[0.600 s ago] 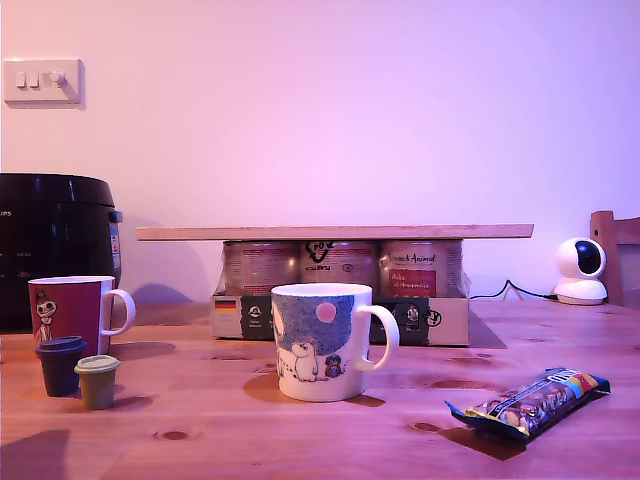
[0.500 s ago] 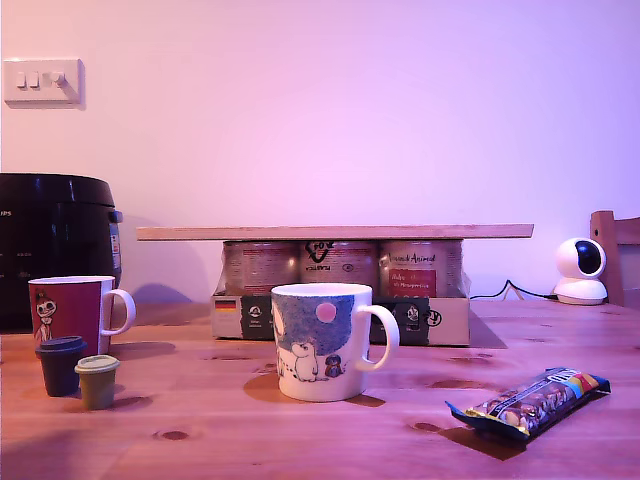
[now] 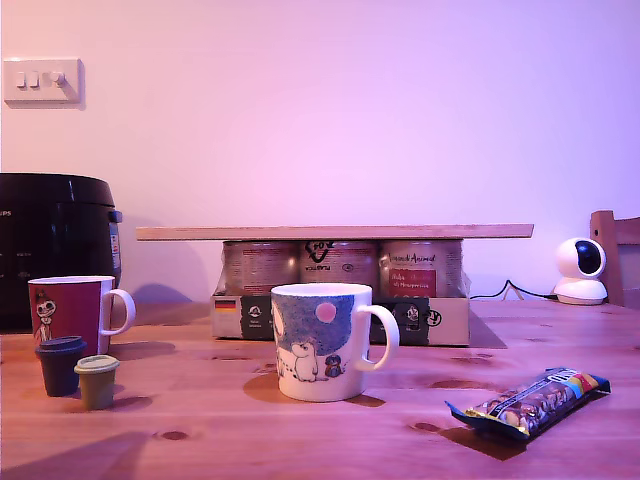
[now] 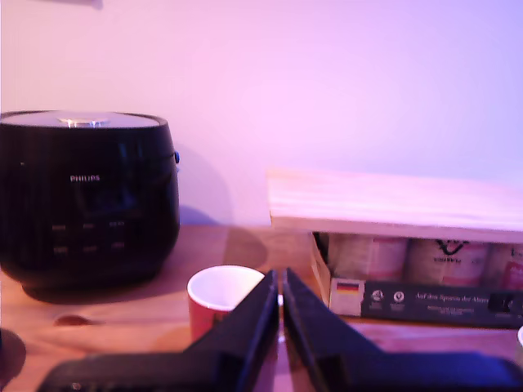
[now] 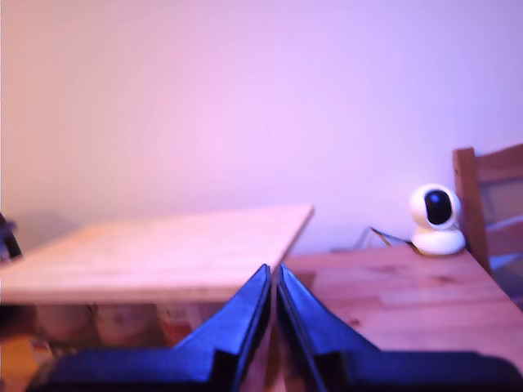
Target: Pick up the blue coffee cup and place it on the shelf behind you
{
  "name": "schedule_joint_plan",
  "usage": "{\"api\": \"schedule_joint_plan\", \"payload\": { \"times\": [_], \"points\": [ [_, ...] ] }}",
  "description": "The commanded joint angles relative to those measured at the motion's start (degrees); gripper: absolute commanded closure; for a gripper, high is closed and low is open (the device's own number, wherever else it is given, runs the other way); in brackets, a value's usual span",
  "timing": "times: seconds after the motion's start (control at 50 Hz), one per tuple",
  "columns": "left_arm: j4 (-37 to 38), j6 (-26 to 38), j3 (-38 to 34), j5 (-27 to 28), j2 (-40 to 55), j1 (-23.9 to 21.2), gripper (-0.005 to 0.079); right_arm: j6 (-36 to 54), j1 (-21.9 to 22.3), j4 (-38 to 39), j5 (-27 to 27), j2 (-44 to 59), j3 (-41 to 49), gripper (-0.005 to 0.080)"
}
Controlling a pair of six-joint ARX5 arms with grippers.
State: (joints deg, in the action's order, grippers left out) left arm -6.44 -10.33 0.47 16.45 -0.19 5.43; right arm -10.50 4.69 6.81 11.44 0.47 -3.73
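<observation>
— Mid-table in the exterior view: blue coffee cup (image 3: 322,340) upright, handle toward that view's right, just before the shelf (image 3: 335,232). Neither arm seen there.

— First gripper (image 4: 280,287) shut, empty, facing red mug (image 4: 225,300). Second gripper (image 5: 273,278) shut, empty, facing plank. Nearer arm: undetermined.

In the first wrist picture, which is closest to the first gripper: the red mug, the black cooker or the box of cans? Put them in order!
From my first gripper, going by the first wrist view:
1. The red mug, just past the fingertips.
2. The box of cans, under the shelf.
3. The black cooker, back by the wall, though it's close with the box.
</observation>
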Motion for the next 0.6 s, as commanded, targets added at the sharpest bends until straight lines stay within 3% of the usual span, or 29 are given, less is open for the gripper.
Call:
{"api": "schedule_joint_plan", "payload": {
  "times": [0.0,0.18,0.32,0.58],
  "points": [
    [-2.43,-0.17,-0.81,-0.31,-0.55,0.09,0.0763,-0.24,-0.17,0.46,0.04,-0.37,0.22,0.0765],
    [-4.33,-0.17,0.37,-4.31,-0.55,-0.44,0.0763,-0.24,-0.17,-0.81,0.09,-0.37,-1.46,0.0765],
    [-4.09,-0.17,0.44,-5.55,-0.55,-2.91,0.0763,-0.20,-0.17,-6.08,0.72,-0.37,-4.35,0.0765],
    [-3.91,-0.17,0.44,-6.16,-0.55,-6.12,0.0763,-1.75,-0.52,-18.95,9.35,1.27,-10.91,0.0765]
  ]
}}
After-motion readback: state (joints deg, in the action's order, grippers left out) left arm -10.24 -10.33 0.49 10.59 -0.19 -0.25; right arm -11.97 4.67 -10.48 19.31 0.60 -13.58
